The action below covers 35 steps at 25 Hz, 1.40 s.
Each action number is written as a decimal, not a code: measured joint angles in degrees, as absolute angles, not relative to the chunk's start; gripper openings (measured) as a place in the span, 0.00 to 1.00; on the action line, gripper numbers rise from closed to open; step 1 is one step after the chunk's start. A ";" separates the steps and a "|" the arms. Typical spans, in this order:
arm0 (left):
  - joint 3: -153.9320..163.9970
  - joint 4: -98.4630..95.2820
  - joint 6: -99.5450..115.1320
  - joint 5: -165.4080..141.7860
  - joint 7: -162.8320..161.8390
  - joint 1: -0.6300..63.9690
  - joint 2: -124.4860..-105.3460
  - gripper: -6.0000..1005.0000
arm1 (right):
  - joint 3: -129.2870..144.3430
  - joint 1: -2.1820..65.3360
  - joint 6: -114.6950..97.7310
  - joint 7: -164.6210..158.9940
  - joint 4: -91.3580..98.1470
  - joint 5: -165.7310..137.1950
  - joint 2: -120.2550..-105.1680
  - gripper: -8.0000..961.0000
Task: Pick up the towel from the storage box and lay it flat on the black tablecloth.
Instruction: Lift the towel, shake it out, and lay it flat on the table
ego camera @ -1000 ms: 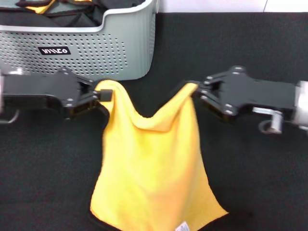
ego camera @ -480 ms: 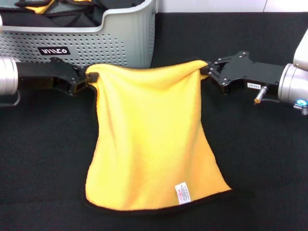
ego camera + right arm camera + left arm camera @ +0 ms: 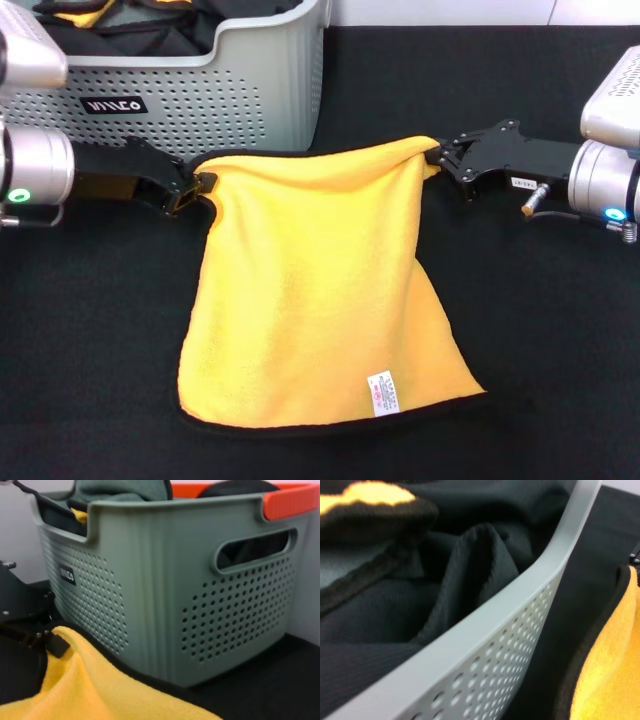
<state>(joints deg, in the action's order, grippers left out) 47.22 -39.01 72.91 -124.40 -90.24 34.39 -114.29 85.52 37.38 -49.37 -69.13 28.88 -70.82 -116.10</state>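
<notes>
The bright yellow towel (image 3: 310, 290) with black trim and a white tag lies spread on the black tablecloth (image 3: 90, 330), in front of the light-grey storage box (image 3: 240, 90). My left gripper (image 3: 198, 192) is shut on its far left corner. My right gripper (image 3: 436, 160) is shut on its far right corner. Both corners sit low, near the cloth. The towel also shows in the left wrist view (image 3: 610, 670) and in the right wrist view (image 3: 95, 690), beside the box (image 3: 150, 590). The left gripper also shows in the right wrist view (image 3: 52, 642).
The box stands at the far left of the table and holds dark fabric (image 3: 395, 605) with yellow parts. An orange handle (image 3: 290, 500) sits on the box's rim in the right wrist view. A white wall runs along the table's far edge.
The two grippers have pulled apart, stretched the towel's far edge straight and lowered it. The towel went from hanging bunched to lying spread, and its tag has come fully into view.
</notes>
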 joint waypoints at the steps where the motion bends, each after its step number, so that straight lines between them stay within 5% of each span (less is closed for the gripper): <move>1: 47.21 -39.02 72.39 -124.77 -90.24 34.43 -114.60 0.02 | 85.52 37.67 -49.00 -69.14 28.41 -70.82 -116.12 0.02; 12: 46.86 -44.50 70.41 -125.06 -91.89 33.36 -116.63 0.02 | 85.44 37.90 -47.69 -68.62 27.42 -70.84 -116.19 0.03; 35: 47.13 -46.40 70.31 -126.92 -92.82 33.15 -116.40 0.02 | 85.52 41.88 -44.10 -67.93 26.83 -72.33 -116.07 0.05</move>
